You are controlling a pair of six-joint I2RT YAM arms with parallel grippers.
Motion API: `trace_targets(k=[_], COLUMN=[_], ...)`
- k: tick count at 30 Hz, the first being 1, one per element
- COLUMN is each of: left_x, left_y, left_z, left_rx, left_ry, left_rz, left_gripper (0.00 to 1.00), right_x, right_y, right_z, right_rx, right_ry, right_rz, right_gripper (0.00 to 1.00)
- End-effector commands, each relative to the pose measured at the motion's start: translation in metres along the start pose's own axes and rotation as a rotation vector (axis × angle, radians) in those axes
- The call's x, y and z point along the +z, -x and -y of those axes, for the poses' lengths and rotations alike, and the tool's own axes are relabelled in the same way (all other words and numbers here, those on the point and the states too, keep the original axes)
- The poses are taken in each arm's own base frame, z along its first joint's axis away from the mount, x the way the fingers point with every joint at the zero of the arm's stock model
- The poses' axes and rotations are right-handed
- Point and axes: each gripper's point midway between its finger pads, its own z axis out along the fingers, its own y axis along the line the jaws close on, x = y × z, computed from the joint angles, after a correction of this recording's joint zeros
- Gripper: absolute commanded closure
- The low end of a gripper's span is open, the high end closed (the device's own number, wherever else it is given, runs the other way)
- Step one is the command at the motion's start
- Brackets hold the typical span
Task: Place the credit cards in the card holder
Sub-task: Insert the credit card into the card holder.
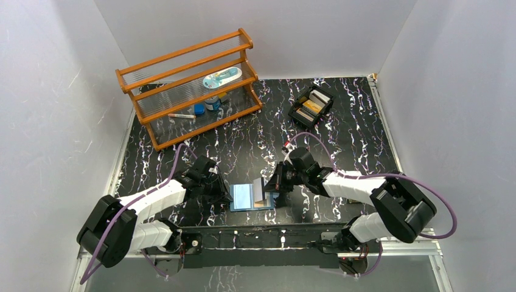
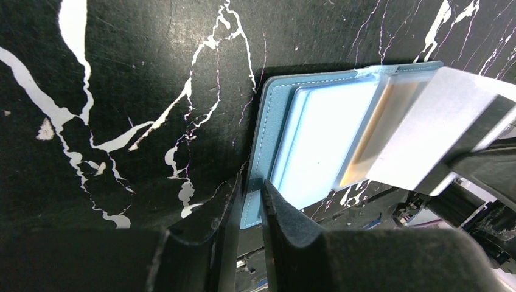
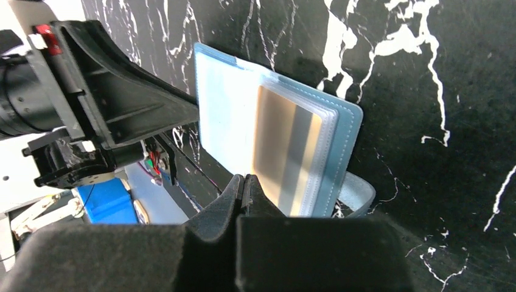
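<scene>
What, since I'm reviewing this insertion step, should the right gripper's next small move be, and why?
Probably ease the right gripper forward, sliding the credit card deeper into the card holder. The card looks only partly inside its clear sleeve, pinched in that shut gripper, while the left gripper seems to clamp the holder's cover edge steady.

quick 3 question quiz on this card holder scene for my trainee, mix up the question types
1. True or false: the card holder lies open on the table.
2. The left gripper has its jaws on: A the card holder's edge, B a cable, C a shelf.
3. Fill in: the credit card at the open holder is ___ with a grey band.
Key: 1 true; 2 A; 3 gold.
</scene>
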Motion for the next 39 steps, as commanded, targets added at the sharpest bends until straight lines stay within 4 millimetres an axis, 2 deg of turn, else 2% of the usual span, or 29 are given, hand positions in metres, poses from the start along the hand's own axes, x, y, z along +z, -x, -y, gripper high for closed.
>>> trace_targets(k=[1, 18, 29, 39], left_x=[-0.001, 0.003, 0.004, 0.004], left_y=[-0.003, -0.008, -0.011, -0.011], left_z=[-0.006, -0.01, -0.009, -0.008], left_rx=[0.007, -0.001, -0.002, -0.005], left_ry=[0.029, 0.03, 0.02, 0.013], left_rz=[-0.016, -0.041, -0.051, -0.054], left_gripper=[0.83, 0.83, 0.84, 0.85], right_x=[0.005, 0.021, 0.03, 0.035], right_y=[-0.003, -0.021, -0.031, -0.023], right_z=[-0.012, 0.005, 0.002, -0.001], right_rx=[0.001, 0.014, 0.026, 0.045], right_ry=[0.109, 0.119, 0.168, 0.179], right_rz=[-0.003, -0.062, -0.093, -0.05], right_gripper=[1.0, 1.0, 1.0, 1.0])
